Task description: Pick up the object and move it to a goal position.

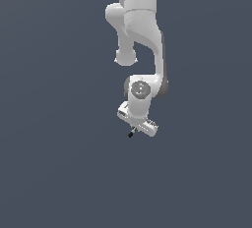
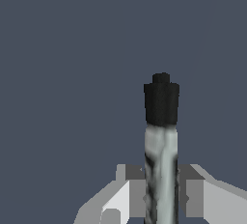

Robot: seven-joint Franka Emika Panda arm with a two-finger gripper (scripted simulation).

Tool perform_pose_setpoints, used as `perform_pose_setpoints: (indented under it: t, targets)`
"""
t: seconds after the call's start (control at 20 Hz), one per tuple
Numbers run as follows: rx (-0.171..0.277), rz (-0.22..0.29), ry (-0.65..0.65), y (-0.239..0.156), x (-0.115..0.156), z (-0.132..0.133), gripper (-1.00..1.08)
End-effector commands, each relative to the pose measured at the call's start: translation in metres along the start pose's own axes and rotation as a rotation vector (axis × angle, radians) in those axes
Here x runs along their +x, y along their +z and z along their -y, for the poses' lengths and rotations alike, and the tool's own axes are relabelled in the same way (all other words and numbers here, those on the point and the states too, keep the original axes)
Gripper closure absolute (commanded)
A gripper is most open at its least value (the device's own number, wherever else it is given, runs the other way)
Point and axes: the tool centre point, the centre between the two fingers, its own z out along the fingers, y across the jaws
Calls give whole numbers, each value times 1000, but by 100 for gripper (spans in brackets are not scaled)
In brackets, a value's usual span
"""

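The object is a thin rod with a light grey shaft (image 2: 161, 170) and a small black end (image 2: 161, 103). In the wrist view it stands between my two fingers, which press on the shaft from both sides. My gripper (image 2: 161, 194) is shut on it. In the exterior view my gripper (image 1: 136, 128) hangs under the white arm near the middle of the picture, and the rod's black end (image 1: 131, 134) pokes out just below the hand. No goal marker shows in either view.
A plain dark grey-blue surface (image 1: 59, 173) fills both views. The white arm (image 1: 140, 30) reaches down from the top of the exterior view.
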Motion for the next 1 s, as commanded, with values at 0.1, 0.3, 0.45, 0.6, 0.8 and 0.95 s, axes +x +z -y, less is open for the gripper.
perform_pose_setpoints:
  t: [0.1, 0.3, 0.45, 0.6, 0.8, 0.95]
  targets:
    - [0, 0, 0, -7, 5, -7, 108]
    - [0, 0, 0, -24, 19, -23, 108]
    - [1, 0, 0, -43, 34, -41, 108]
    - [1, 0, 0, -66, 52, -63, 108]
    - [1, 0, 0, -96, 77, -91, 108]
    - [1, 0, 0, -114, 92, -108, 108]
